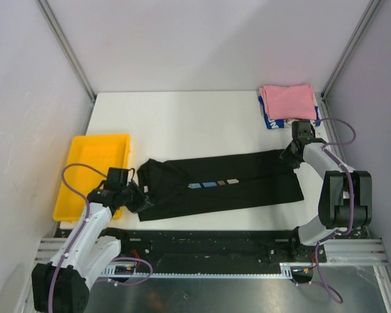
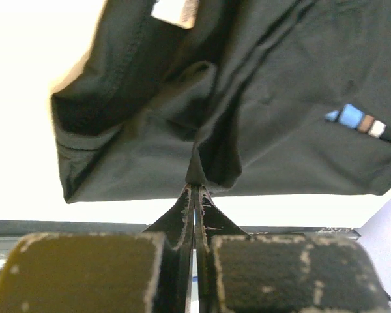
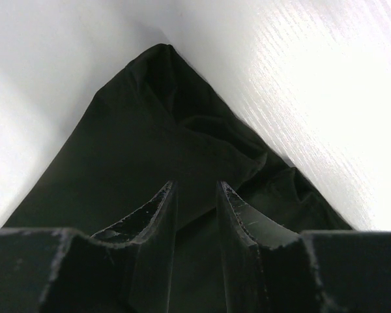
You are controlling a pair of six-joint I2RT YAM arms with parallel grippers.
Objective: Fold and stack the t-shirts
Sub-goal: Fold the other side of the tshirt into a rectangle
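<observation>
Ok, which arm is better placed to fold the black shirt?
Probably left: the left fingers are pinched shut on the black t-shirt at its collar end; the right fingers stand apart over the hem.

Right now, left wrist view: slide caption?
Left fingers shut on a fold of the black t-shirt, white table behind.

Figure: My work cell. A white table [image 1: 202, 117] stands between pale lilac walls [image 1: 202, 39] joined by aluminium corner posts [image 1: 65, 45]. A black rail [image 1: 215, 244] borders my near edge. The lighting is even.
</observation>
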